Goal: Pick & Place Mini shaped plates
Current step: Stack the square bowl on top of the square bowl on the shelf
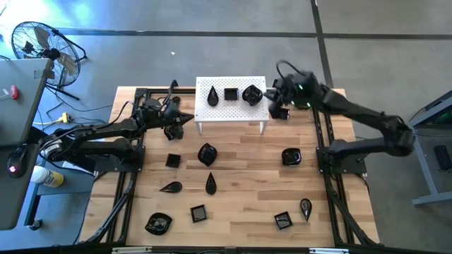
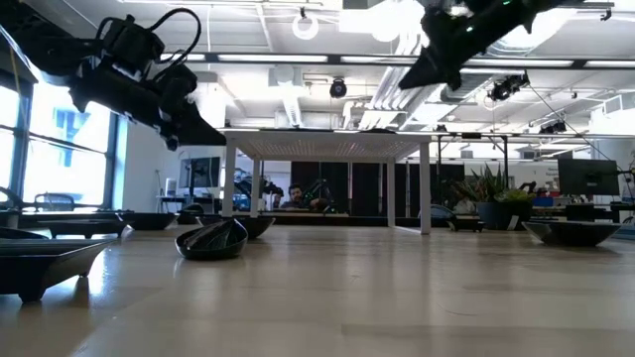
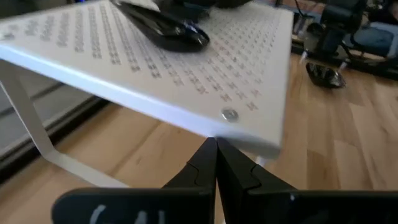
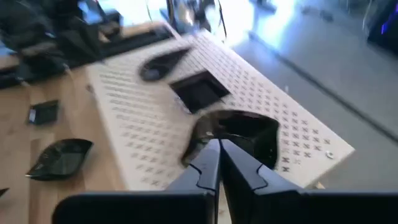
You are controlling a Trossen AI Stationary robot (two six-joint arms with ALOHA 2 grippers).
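Observation:
Three mini shaped plates sit on the white perforated stand [image 1: 232,106]: a teardrop [image 1: 213,96], a square [image 1: 230,94] and a rounded one [image 1: 252,94]. Several more black plates lie scattered on the wooden table, among them a leaf form [image 1: 206,154] and a rounded one [image 1: 291,156]. My right gripper [image 4: 218,149] is shut and empty, hanging off the stand's right end, above the stand's top, and pointing at the rounded plate [image 4: 245,134]. My left gripper [image 3: 216,152] is shut and empty, just off the stand's left end, below its top.
Black frame rails [image 1: 134,176] run along the table's left and right sides. The stand's thin white legs [image 1: 265,127] reach the table at the far middle. In the low view, plates [image 2: 213,241] lie scattered across the table.

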